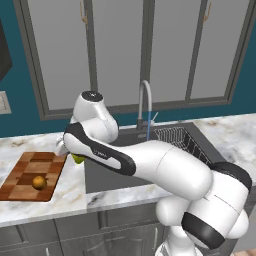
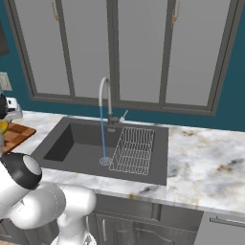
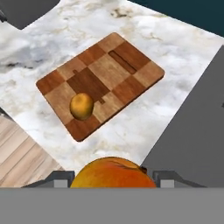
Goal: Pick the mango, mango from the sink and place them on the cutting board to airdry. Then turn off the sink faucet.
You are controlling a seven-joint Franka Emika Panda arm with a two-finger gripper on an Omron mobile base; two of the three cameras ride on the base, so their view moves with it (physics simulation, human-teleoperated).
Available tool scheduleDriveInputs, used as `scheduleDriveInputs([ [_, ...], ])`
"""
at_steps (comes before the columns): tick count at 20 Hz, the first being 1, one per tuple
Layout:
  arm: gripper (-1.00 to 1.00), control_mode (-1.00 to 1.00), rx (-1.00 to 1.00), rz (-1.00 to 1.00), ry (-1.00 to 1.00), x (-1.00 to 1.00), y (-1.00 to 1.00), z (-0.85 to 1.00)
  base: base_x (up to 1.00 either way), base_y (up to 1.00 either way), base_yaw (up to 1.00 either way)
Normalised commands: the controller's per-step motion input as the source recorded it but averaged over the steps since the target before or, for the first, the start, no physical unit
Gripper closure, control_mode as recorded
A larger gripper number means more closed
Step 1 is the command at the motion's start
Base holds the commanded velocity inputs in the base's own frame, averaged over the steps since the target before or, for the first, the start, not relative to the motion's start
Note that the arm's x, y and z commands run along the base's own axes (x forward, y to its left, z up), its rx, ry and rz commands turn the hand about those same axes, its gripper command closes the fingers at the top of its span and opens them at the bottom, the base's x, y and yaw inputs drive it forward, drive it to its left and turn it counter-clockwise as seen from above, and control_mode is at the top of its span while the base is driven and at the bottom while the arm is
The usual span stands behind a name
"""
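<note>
Gripper (image 3: 111, 181) clamps the yellow-orange oval mango (image 3: 112, 173), hanging above the marble counter (image 3: 131, 131) between the dark grey sink (image 1: 100, 175) and the checkered wooden cutting board (image 3: 103, 81), where the orange-brown mango (image 3: 82, 106) already sits. Risk: a drop now lands it short of the board, or it rolls into the other fruit. Further back, the silver gooseneck faucet (image 2: 104, 98) is running below grey cabinets (image 2: 139, 48).
</note>
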Motion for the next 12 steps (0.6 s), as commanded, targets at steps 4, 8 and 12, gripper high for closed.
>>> scheduleDriveInputs([
  [4,1.0,-1.0,0.09,0.0,-0.04,0.26,0.2,-0.12,0.0,0.0,0.0],
  [8,1.0,-1.0,0.0,-0.01,-0.06,0.14,0.31,-0.14,0.0,0.0,0.0],
  [12,1.0,-1.0,0.0,-0.05,0.0,0.13,0.26,-0.06,0.0,0.0,0.0],
])
